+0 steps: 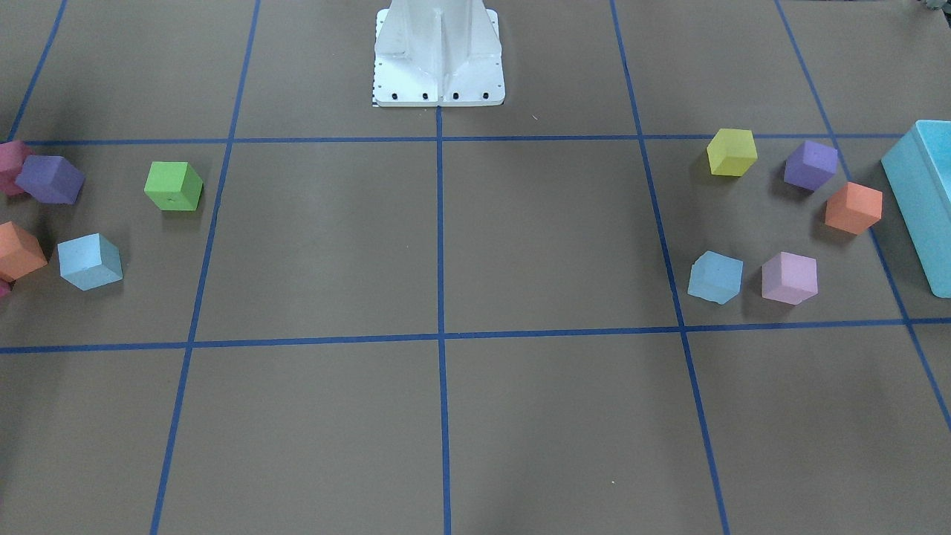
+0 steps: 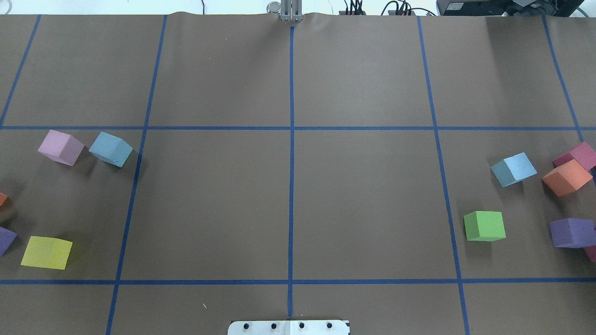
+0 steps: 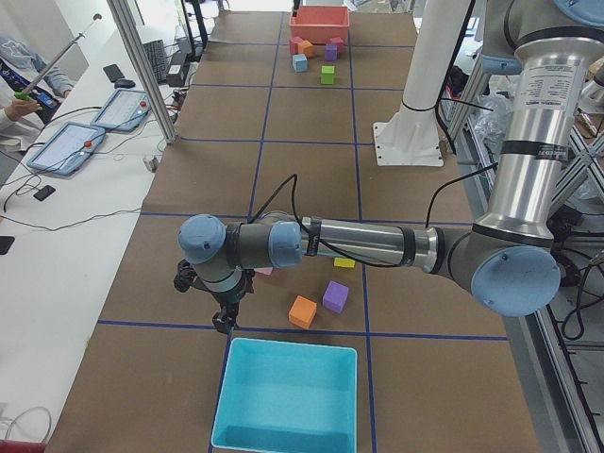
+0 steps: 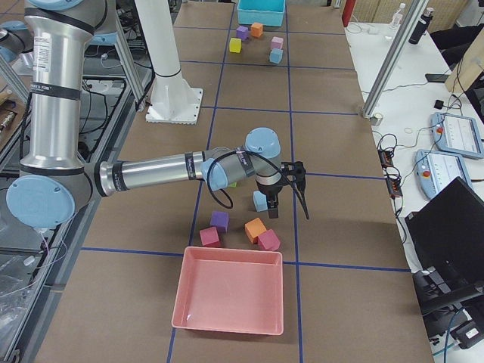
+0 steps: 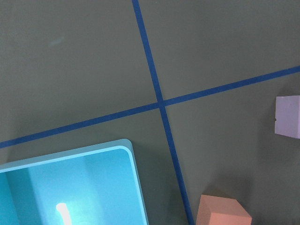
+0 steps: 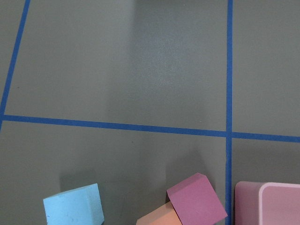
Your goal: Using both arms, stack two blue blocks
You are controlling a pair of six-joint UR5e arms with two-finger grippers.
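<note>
Two pale blue blocks lie far apart on the brown table. One [image 1: 715, 277] [image 2: 111, 149] is on the robot's left, beside a lilac cube. The other [image 1: 90, 261] [image 2: 513, 169] is on its right and also shows in the right wrist view [image 6: 74, 205]. The left gripper [image 3: 225, 324] shows only in the exterior left view, high over the table by the turquoise bin's far edge. The right gripper [image 4: 290, 206] shows only in the exterior right view, beside the right-hand blue block [image 4: 260, 200]. I cannot tell whether either gripper is open or shut.
A turquoise bin [image 1: 925, 200] stands at the robot's left end and a pink bin [image 4: 227, 295] at its right end. Yellow [image 2: 46, 252], lilac [image 2: 60, 147], green [image 2: 484, 225], orange [image 2: 565, 177] and purple [image 2: 571, 232] cubes lie around. A white pedestal [image 1: 438, 52] stands at the centre.
</note>
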